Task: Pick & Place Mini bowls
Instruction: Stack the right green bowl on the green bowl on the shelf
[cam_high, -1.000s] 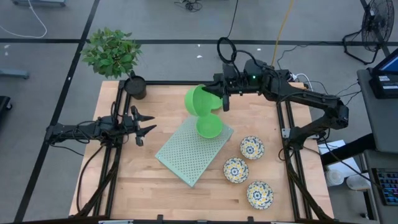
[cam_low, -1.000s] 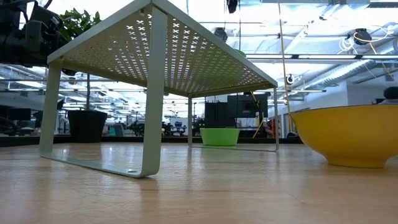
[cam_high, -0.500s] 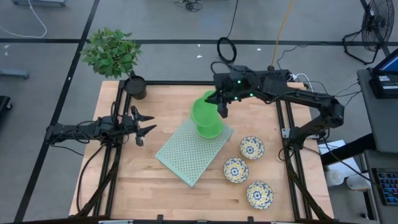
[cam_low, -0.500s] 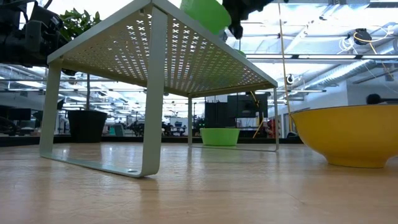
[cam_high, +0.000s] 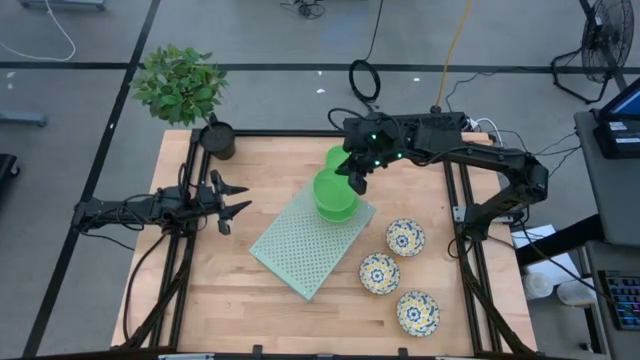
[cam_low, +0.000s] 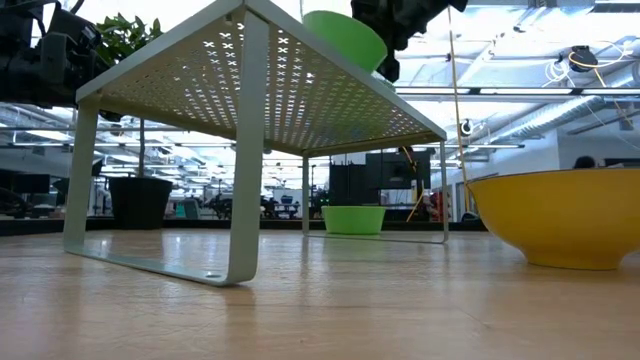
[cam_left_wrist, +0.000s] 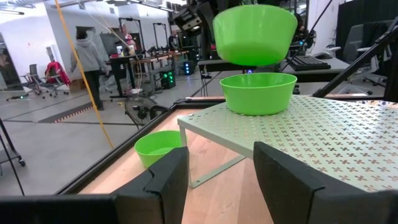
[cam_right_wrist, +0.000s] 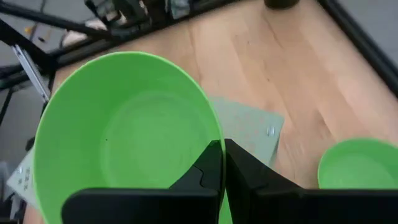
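Wooden planks form the surface (cam_high: 200, 290), on which a pale perforated metal rack (cam_high: 300, 245) is set. No writing is legible. A plain green bowl (cam_left_wrist: 255, 34) is pinched at its rim by the right pincer (cam_high: 357, 180), apparently just above another green bowl (cam_left_wrist: 258, 93) on the rack. The left pincer (cam_high: 232, 198) is held open at the left.

Green bowl (cam_low: 345, 38) above perforated mat (cam_low: 260, 85)

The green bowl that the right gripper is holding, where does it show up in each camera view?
High view: held green bowl at centre, over the rack's far corner.
Low view: top centre, above the rack.
Left wrist view: top, above a second green bowl.
Right wrist view: fills the left, right gripper on its rim.
Shared landmark: perforated rack.
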